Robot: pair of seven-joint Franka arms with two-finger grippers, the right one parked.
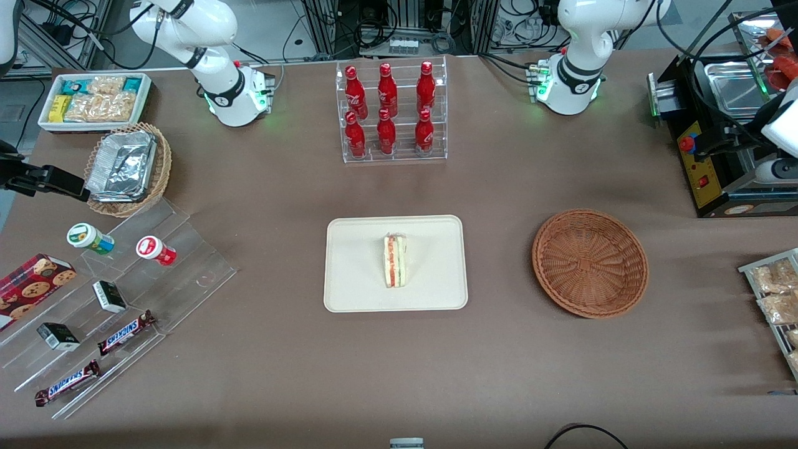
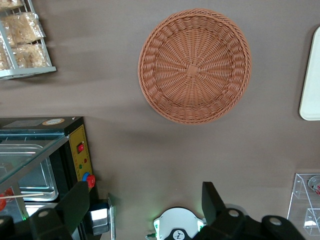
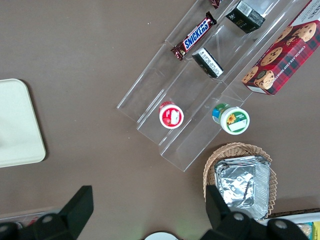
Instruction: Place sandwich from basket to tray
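Observation:
The sandwich [image 1: 395, 260] stands on its edge in the middle of the cream tray [image 1: 349, 293], red and green filling facing up. Beside the tray, toward the working arm's end of the table, the reddish-brown basket [image 1: 590, 262] sits with nothing in it. The left wrist view looks down on that basket [image 2: 195, 65] and a strip of the tray [image 2: 311, 75]. My gripper [image 2: 146, 205] hangs open high above the table. It is farther from the front camera than the basket, near the arm's base [image 2: 176, 225], with nothing between its fingers [image 2: 80, 200].
A black machine [image 1: 717, 156] and a rack of snack packs [image 1: 773, 293] stand at the working arm's end. A clear rack of red bottles [image 1: 389, 112] stands farther back than the tray. Acrylic steps with snacks [image 1: 112, 299], a foil-container basket [image 1: 128, 168] and a snack bin [image 1: 93, 100] fill the parked arm's end.

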